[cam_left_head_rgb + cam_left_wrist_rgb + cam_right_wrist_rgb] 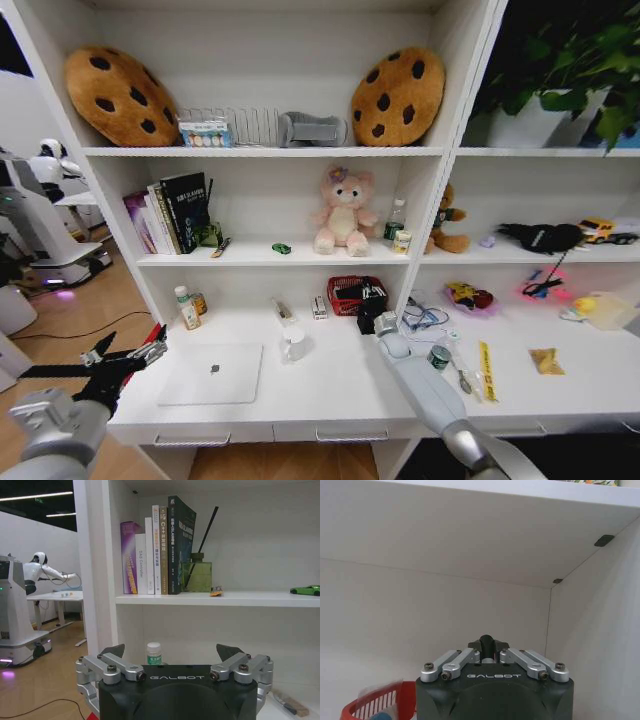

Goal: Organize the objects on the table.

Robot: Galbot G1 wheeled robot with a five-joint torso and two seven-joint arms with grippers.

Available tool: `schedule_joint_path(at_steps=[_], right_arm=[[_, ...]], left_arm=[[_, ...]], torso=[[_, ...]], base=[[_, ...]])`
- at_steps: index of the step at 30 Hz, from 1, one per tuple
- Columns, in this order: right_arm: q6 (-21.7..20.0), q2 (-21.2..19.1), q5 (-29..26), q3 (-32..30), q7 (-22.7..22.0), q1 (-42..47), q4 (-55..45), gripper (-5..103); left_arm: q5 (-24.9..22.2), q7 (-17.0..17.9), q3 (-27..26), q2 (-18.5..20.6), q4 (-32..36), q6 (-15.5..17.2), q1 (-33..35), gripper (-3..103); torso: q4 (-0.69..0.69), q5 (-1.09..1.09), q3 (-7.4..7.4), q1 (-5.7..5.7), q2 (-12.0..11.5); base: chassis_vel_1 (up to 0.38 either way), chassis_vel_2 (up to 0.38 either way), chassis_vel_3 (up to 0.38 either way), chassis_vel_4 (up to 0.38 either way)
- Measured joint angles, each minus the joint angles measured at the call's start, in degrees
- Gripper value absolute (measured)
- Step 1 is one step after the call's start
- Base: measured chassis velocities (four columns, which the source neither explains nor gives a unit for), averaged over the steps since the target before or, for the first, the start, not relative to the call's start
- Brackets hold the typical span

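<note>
The silver laptop [212,372] lies closed on the left part of the white table [330,400]. My left gripper [125,358] hovers open off the table's left end, level with the laptop; in the left wrist view its fingers [173,652] stand wide apart facing the shelving. A tiny green toy [281,248] [305,590] rests on the middle shelf. A small green-lidded jar [438,356] stands right of my right forearm, with markers [463,378] beside it. My right gripper [365,308] [487,643] is shut, just beside the red wire basket [350,293] under the shelf.
A white mug [293,343] stands mid-table. Small bottles [186,308] [154,653] sit at the back left. Books [170,212] [157,550], a reed diffuser [196,572] and a pink plush [342,212] fill the middle shelf. A yellow strip [486,370] and clutter lie on the right.
</note>
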State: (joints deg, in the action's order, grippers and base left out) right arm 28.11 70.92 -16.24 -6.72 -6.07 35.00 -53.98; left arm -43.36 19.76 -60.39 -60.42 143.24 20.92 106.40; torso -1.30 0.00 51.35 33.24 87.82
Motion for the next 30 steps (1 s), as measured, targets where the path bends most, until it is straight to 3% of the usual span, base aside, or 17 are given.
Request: schedule_joint_path(at_steps=[6, 7, 9, 19, 22, 25, 27, 30], right_arm=[[0.15, -0.46, 0.00, -0.33, 0.59, 0.28, -0.04, 9], [0.15, -0.64, -0.04, -0.44, 0.79, 0.70, -0.40, 16], [0.15, -0.71, -0.05, -0.50, 0.84, 0.90, -0.59, 16], [-1.13, -3.14, -0.99, -0.81, 0.49, 2.86, -4.30, 58], [-1.35, -3.41, -1.16, -0.88, 0.37, 3.11, -5.02, 63], [-2.59, -4.77, -1.44, -1.05, -0.28, 4.54, -8.53, 80], [-4.34, -5.73, -1.23, -1.14, -1.26, 5.81, -11.37, 85], [-12.04, -10.13, -2.76, -1.83, -5.95, 15.58, -26.95, 99]], left_arm=[[0.00, 0.00, 0.00, 0.00, 0.01, 0.00, 0.00, 100], [0.00, 0.00, 0.00, 0.00, 0.00, 0.00, 0.00, 100], [0.00, 0.00, 0.00, 0.00, 0.00, 0.00, 0.00, 100], [0.00, 0.00, 0.00, 0.00, 0.00, 0.00, 0.00, 100], [0.00, 0.00, 0.00, 0.00, 0.00, 0.00, 0.00, 100], [0.00, 0.00, 0.00, 0.00, 0.00, 0.00, 0.00, 100], [0.00, 0.00, 0.00, 0.00, 0.00, 0.00, 0.00, 100], [0.00, 0.05, 0.00, 0.00, -0.01, 0.00, 0.00, 100]], torso=[[0.00, 0.00, 0.00, 0.00, 0.00], [0.00, 0.00, 0.00, 0.00, 0.00], [0.00, 0.00, 0.00, 0.00, 0.00], [0.00, 0.00, 0.00, 0.00, 0.00], [0.00, 0.01, 0.00, 0.00, 0.00], [0.01, 0.00, 0.00, 0.00, 0.00], [0.01, 0.00, 0.00, 0.00, 0.00], [-0.01, -0.01, -0.01, 0.00, 0.00]], base=[[0.000, 0.000, 0.000, 0.000], [0.000, 0.000, 0.000, 0.000], [0.000, 0.000, 0.000, 0.000], [0.000, 0.000, 0.000, 0.000], [0.000, 0.000, 0.000, 0.000], [0.000, 0.000, 0.000, 0.000], [0.000, 0.000, 0.000, 0.000], [0.000, 0.000, 0.000, 0.000]])
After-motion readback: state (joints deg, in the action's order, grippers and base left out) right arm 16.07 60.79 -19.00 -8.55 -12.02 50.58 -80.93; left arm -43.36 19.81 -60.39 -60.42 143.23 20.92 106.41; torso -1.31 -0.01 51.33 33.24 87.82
